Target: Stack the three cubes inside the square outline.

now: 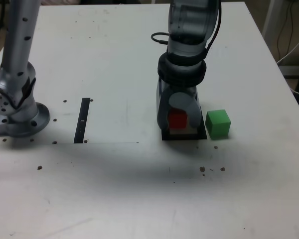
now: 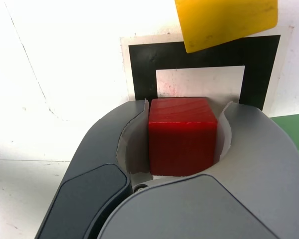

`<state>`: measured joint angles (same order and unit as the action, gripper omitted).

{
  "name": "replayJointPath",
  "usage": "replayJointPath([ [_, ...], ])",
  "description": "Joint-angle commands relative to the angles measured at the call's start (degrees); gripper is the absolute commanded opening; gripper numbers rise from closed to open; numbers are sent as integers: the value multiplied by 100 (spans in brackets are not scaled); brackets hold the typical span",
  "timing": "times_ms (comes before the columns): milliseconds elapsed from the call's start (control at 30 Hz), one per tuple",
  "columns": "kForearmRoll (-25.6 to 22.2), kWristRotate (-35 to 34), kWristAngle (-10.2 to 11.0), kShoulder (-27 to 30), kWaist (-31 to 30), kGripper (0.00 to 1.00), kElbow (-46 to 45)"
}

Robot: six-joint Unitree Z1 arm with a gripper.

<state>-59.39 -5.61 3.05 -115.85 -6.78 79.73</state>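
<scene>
White tabletop [image 1: 114, 64] carried the square outline [image 2: 142, 69]. Directly over it, the gripper [image 1: 178, 119] clamped the red cube [image 2: 182, 134]; green cube [image 1: 218, 123] sat just beside, yellow cube [image 2: 224, 20] at its far edge. Recommended: centre red over the pale middle, lower flat, then release.

The gripper [image 1: 178, 124] stands over the square outline [image 2: 139, 64], one cube [image 2: 182, 137] between its jaws. A second cube [image 1: 218, 123] sits on the table [image 1: 114, 59] just beside the outline, at the exterior view's right. A third cube [image 2: 226, 20] overlaps the outline's border (wrist view only). The thin strip [image 1: 82, 121] lies well apart, leftward.
</scene>
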Motion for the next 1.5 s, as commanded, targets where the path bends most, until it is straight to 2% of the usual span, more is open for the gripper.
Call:
replayJointPath([
  [0, 24, 29, 30, -11, 27, 37, -25],
  [300, 136, 259, 0, 5, 88, 79, -56],
  [533, 313, 323, -18, 17, 89, 94, -124],
  [733, 215, 278, -17, 93, 90, 98, -175],
  [1033, -77, 228, 2, 178, 90, 99, -155],
  [1167, -441, 270, 23, 188, 112, 99, 37],
  [1333, -1006, 314, 186, 341, 246, 99, 345],
  [1467, -1256, 398, 381, 479, 467, 99, 555],
])
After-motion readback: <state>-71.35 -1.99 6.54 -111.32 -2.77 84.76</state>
